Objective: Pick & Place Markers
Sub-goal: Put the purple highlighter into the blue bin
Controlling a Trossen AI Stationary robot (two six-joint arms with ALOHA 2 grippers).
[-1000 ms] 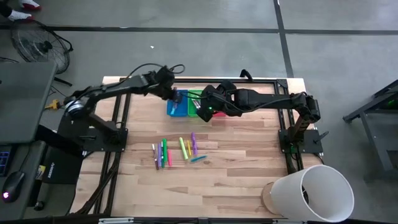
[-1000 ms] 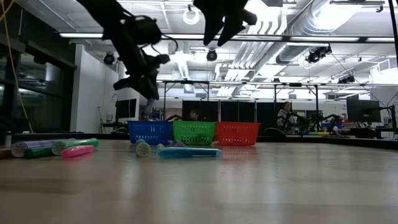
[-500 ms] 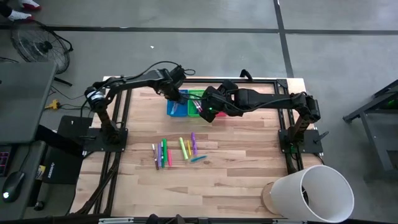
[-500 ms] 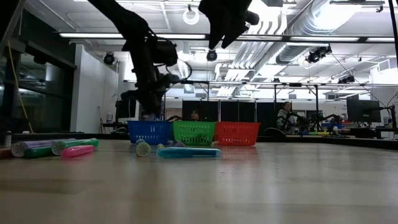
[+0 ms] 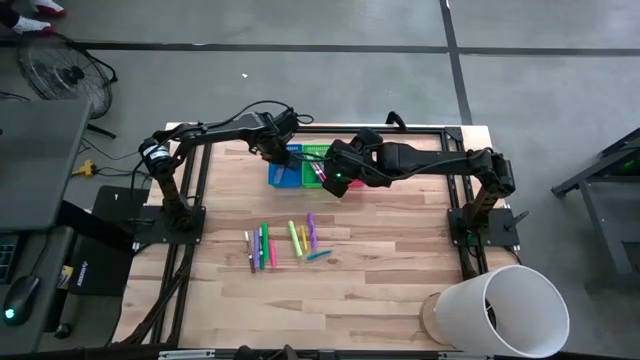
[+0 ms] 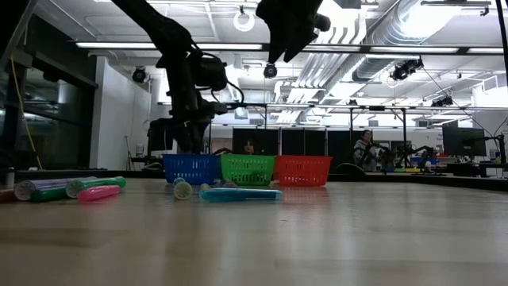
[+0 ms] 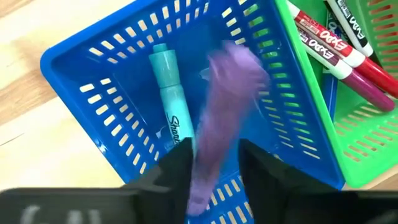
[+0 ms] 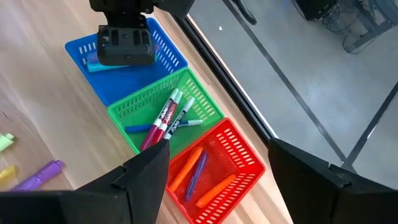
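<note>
My left gripper (image 5: pixel 279 155) points down into the blue basket (image 7: pixel 112 74), and a blurred purple marker (image 7: pixel 224 118) shows between its fingers. A teal marker (image 7: pixel 171 106) lies on that basket's floor. The green basket (image 8: pixel 165 112) beside it holds red and blue markers (image 8: pixel 163 121). The red basket (image 8: pixel 211 162) holds orange and blue ones. Several loose markers (image 5: pixel 285 240) lie flat mid-table. My right gripper (image 8: pixel 217 180) hangs open and holds nothing above the green and red baskets. My left gripper has the purple marker's near end (image 7: pixel 202 186) between its two fingers, which come from above and point down into the blue basket. The marker is blurred while the basket is sharp. Whether the fingers touch it I cannot tell.
The three baskets stand in a row at the table's far edge. A white bucket (image 5: pixel 505 310) lies at the near right corner. Black frame rails (image 5: pixel 185 220) run along both sides. Bare wood lies in front of the loose markers.
My left gripper has sunk toward the blue basket and tipped to point more steeply down. It has kept nearly still over the last half second. My right arm has stayed in place.
</note>
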